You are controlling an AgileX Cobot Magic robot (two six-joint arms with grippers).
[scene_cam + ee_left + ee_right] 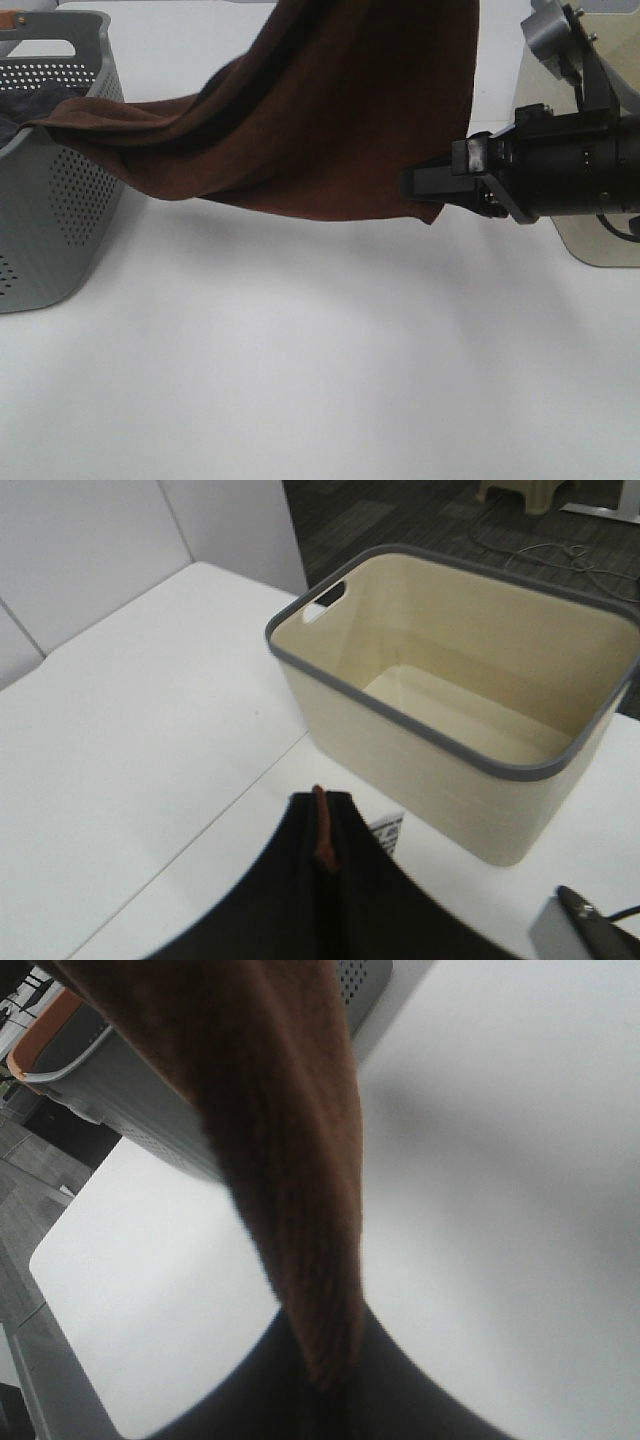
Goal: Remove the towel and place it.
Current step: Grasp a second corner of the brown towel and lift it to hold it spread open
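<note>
The dark brown towel (330, 130) hangs in the air, spread between the grey basket's rim and the top edge of the exterior view. My right gripper (425, 185) is shut on the towel's lower right corner, well above the table. In the right wrist view the towel (290, 1160) runs as a thick fold down into the right gripper (330, 1390). In the left wrist view my left gripper (320, 865) is shut on a thin ridge of the towel (322, 830), with a small white tag (385, 832) beside it. The left gripper is outside the exterior view.
A perforated grey basket (60, 200) stands at the left, with a dark grey cloth (30, 105) inside and the towel's end lying over its rim. A beige bin (450, 730) with a grey rim stands at the right (600, 240), partly behind the right arm.
</note>
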